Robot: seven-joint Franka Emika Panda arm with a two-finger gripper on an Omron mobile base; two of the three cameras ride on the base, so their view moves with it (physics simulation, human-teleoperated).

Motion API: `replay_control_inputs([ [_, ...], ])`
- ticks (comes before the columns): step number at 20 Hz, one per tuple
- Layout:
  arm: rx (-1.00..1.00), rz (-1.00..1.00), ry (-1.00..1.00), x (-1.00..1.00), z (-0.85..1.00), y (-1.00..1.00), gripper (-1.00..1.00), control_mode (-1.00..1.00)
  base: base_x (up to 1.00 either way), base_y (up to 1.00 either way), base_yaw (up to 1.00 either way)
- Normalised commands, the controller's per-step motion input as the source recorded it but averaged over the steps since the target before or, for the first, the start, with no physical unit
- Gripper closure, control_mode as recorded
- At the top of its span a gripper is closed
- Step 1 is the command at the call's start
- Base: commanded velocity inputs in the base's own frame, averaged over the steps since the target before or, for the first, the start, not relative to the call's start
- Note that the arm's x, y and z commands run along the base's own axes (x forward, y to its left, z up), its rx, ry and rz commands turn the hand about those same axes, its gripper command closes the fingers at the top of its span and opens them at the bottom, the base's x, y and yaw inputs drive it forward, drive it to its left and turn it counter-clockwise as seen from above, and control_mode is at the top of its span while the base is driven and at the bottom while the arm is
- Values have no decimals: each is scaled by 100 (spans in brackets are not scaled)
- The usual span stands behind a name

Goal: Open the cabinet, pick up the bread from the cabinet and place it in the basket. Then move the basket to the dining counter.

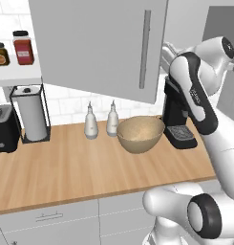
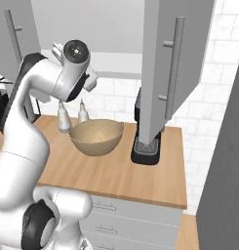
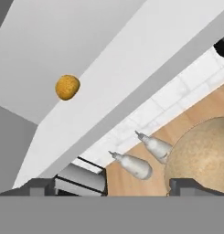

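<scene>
The hand [image 3: 112, 187] is open and empty, its tips spread wide at six o'clock in the hand view. From it the bread [image 3: 67, 87] lies up at about eleven o'clock, well apart, on the floor of the open cabinet [image 3: 72, 50]. The basket [image 3: 202, 153] sits on the surface [image 1: 66, 167] at four o'clock, below the cabinet
</scene>
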Motion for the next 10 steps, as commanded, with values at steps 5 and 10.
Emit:
replay_control_inputs([
  [5,-3,23,-3,-32,0,100,-100,-100,0,0,0],
  [10,-13,42,-20,-89,0,100,-100,-100,0,0,0],
])
